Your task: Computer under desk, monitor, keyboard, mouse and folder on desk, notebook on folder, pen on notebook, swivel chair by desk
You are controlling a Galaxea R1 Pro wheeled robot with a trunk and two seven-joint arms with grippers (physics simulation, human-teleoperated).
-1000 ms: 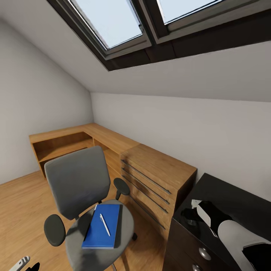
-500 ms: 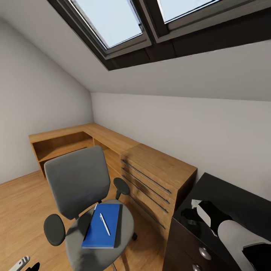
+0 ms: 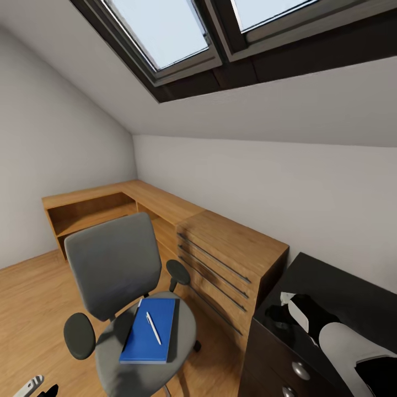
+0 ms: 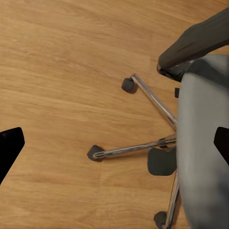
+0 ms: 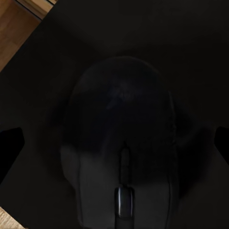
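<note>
the right gripper (image 5: 114, 143) hung directly over the black mouse (image 5: 119, 148) lying on the black desk (image 3: 336, 286), its fingertips (image 5: 9, 148) spread wide at either side and apart from the mouse, holding nothing. the mouse sat near the desk's left corner, so a skewed closing could have nudged it toward the edge, and black on black made its outline hard to judge. the left gripper (image 4: 114, 148) was also wide open and empty, low over the wooden floor (image 4: 57, 57) just beside the swivel chair (image 3: 118, 275) and its chrome base (image 4: 143, 138). the blue folder (image 3: 148, 331) lay on the seat with the white pen (image 3: 153, 328) on top; bumping the chair could have rolled it away or slid the pen off. the notebook could not be told apart under the pen.
</note>
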